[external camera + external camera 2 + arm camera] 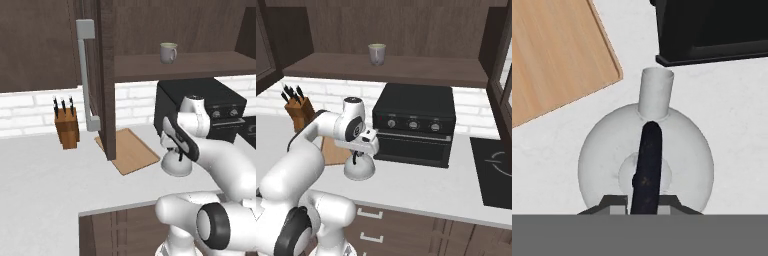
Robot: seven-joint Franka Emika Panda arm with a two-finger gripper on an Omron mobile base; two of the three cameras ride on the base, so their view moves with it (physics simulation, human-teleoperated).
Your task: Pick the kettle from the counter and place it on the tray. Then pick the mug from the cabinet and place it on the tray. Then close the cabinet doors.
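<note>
The silvery-white kettle [176, 165] [360, 170] [607, 150] stands on the light counter [40, 175], just right of the wooden tray [130, 150] [331, 150] [552, 55]. My gripper [358, 155] [643, 202] reaches down from above and is shut on the kettle's black arched handle [648, 160]. The spout points toward the black oven. The greyish mug [168, 52] [376, 54] stands on the cabinet shelf [200, 65]. The left cabinet door [102, 75] hangs open over the tray's left part, its grey bar handle [85, 75] facing me.
A black toaster oven [200, 100] [413, 125] [712, 30] stands close behind the kettle. A knife block [67, 130] [298, 107] is by the wall at left. A dark cooktop [496, 170] lies at right, under the open right door [501, 65].
</note>
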